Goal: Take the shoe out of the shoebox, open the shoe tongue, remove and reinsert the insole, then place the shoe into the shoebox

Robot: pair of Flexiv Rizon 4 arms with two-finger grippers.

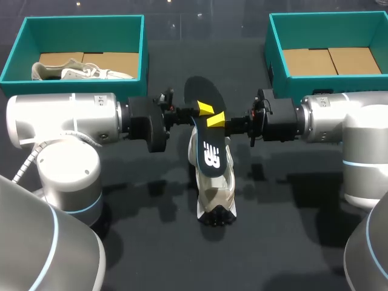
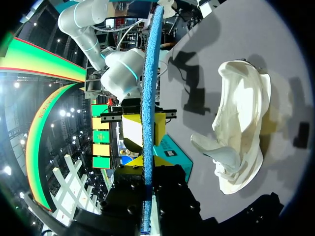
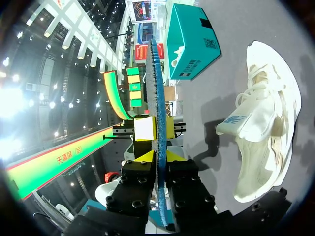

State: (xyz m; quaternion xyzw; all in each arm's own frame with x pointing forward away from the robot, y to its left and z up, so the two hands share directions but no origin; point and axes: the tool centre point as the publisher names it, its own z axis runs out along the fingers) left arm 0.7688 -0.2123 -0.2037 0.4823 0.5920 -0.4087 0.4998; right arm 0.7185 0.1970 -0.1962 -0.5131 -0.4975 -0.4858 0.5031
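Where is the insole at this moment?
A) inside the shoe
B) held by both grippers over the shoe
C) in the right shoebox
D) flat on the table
B: the left gripper and the right gripper each pinch the insole from one side, and it hangs over the shoe.

Insole (image 1: 206, 130) showing black with a white logo, blue underneath, shoe (image 1: 218, 194) appearing cream with a black sole at 6 o'clock, shoebox (image 1: 85, 33) at 10 o'clock and second shoebox (image 1: 327, 30) at 2 o'clock showing teal, fingertips (image 1: 204, 109) glowing yellow.
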